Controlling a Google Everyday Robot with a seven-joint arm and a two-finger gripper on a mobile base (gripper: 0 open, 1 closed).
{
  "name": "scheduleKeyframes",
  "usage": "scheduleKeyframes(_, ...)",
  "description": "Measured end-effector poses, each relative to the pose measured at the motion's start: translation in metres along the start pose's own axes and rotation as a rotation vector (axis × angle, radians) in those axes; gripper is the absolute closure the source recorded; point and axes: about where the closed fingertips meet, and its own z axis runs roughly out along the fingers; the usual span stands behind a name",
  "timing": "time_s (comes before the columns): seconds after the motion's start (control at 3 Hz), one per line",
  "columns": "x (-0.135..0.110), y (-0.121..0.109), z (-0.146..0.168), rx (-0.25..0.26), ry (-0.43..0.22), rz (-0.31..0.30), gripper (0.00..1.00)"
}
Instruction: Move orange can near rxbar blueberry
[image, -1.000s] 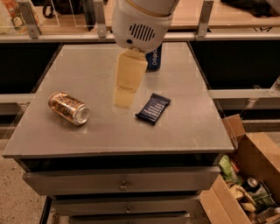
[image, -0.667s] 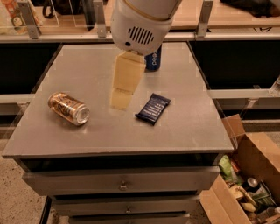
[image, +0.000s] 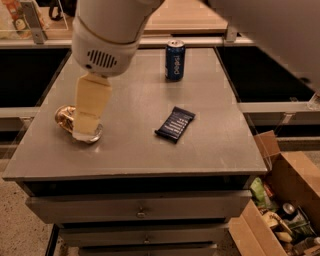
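Observation:
The orange can (image: 64, 118) lies on its side at the left of the grey table (image: 150, 155), its silver end towards the front. My gripper (image: 86, 131) hangs from the white arm directly over the can and hides its middle and right part. The rxbar blueberry (image: 175, 124), a flat dark navy wrapper, lies near the table's middle, about a can's length and a half to the right of the gripper.
A dark blue can (image: 175, 60) stands upright at the back of the table. An open cardboard box (image: 285, 210) with clutter sits on the floor at the lower right. Drawers run under the table's front edge.
My gripper has moved left from the table's middle, away from the rxbar, and towards the orange can. The view is unchanged. The can and bar have not moved.

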Motion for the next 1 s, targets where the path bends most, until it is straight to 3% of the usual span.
scheduleKeyframes(0.33, -0.034, 0.002, 0.026, -0.014, -0.006, -0.021, 0.00)
scheduleKeyframes(0.67, -0.057, 0.009, 0.065, -0.072, 0.022, -0.033, 0.00)
scheduleKeyframes(1.0, -0.064, 0.015, 0.105, -0.165, 0.047, -0.045, 0.00)
